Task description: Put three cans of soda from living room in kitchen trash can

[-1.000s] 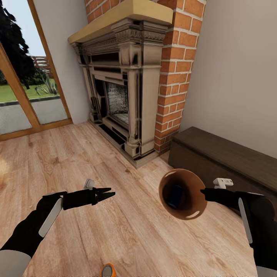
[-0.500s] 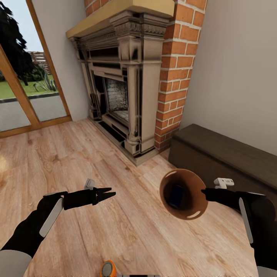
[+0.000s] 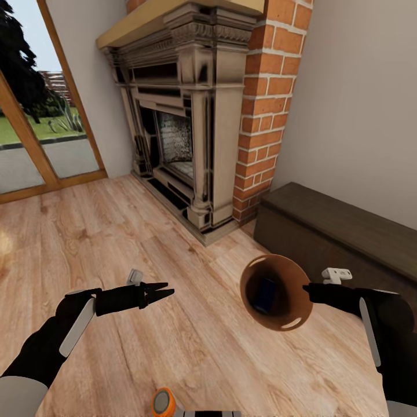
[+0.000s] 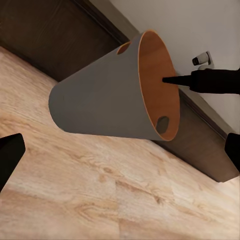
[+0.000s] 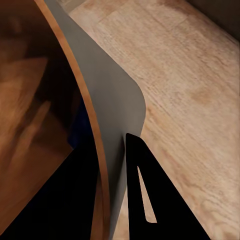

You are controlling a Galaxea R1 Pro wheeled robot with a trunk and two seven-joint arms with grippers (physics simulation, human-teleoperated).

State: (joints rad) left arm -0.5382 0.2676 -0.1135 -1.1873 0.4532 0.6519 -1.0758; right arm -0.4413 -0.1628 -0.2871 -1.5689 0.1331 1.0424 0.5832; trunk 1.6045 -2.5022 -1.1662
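Since a second ago your head camera has shifted: the fireplace point(image 3: 185, 121) sits a little higher and further left in the head view, and the orange can point(image 3: 164, 402) at the bottom edge shows more of its silvery top. Arms and bin hold the same places in the view.

Your right gripper point(image 3: 307, 291) is clamped on the rim of the tash can point(image 3: 277, 292). In the right wrist view one finger point(image 5: 150, 200) lies against the grey outer wall point(image 5: 117, 130), the other inside, with the rim pinched between them. The bin hangs off the floor, tilted, its mouth turned toward the head camera. A blue can point(image 3: 266, 293) lies inside it against the dark interior.

Your left gripper point(image 3: 164, 291) hovers over the plank floor point(image 3: 191, 341), well apart from the bin, fingers spread wide and holding nothing. In the left wrist view the bin point(image 4: 107, 97) appears from the side, with the right fingertip point(image 4: 172, 80) on its rim.

The dark wood bench point(image 3: 336, 231) stands against the wall just beyond the bin. The orange can stands upright on the floor, near the robot's base.
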